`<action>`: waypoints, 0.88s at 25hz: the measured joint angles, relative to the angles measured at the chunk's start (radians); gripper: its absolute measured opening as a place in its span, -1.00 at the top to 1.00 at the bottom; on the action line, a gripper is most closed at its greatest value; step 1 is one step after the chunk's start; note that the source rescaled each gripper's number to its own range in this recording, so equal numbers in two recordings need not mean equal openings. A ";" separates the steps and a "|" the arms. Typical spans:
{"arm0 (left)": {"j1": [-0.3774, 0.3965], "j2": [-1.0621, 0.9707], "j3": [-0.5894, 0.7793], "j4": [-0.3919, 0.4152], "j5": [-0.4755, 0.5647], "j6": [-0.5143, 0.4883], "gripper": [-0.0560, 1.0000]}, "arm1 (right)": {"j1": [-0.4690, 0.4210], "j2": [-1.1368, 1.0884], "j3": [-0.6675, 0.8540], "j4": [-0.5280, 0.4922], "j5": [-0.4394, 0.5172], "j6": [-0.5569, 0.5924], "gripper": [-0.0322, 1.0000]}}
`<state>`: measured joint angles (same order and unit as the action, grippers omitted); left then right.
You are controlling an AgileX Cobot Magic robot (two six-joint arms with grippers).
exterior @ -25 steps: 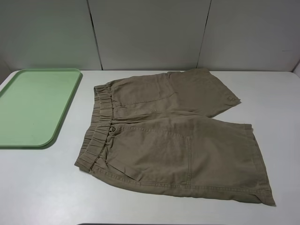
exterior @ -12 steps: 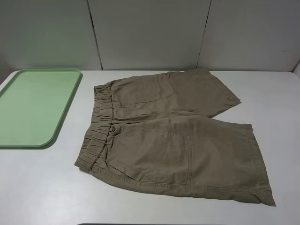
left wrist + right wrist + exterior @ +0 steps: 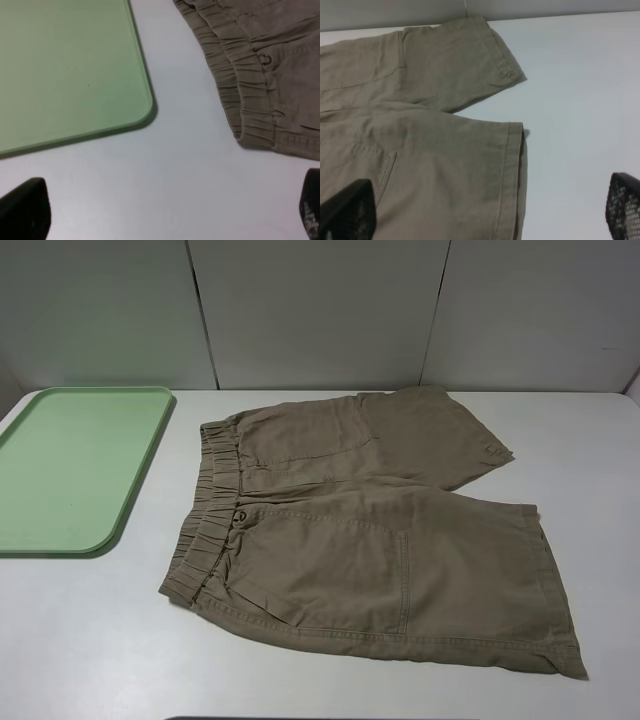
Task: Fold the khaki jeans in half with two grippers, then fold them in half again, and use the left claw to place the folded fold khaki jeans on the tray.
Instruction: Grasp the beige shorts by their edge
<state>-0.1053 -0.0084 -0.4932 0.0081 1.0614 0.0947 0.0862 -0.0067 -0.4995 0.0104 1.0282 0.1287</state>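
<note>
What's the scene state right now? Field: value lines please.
table: white
tray: green, empty, at the table's left
shorts: spread flat, unfolded, waistband toward the tray, not touching it
left gripper: open, holding nothing, above bare table near waistband and tray corner
right gripper: open, holding nothing, near the leg hems
folds done: none
</note>
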 joint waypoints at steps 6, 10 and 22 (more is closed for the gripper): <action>0.000 0.000 0.000 0.000 0.000 0.000 -1.00 | 0.000 0.000 0.000 0.004 0.000 -0.011 -1.00; 0.000 0.089 -0.045 0.000 0.000 0.000 -1.00 | 0.000 0.042 -0.036 0.004 0.002 -0.049 -1.00; -0.158 0.657 -0.367 -0.044 -0.021 0.110 -0.98 | 0.095 0.545 -0.191 0.090 -0.008 -0.300 -1.00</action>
<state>-0.2635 0.6483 -0.8602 -0.0354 1.0407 0.2051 0.1812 0.5387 -0.6906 0.1007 1.0198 -0.1712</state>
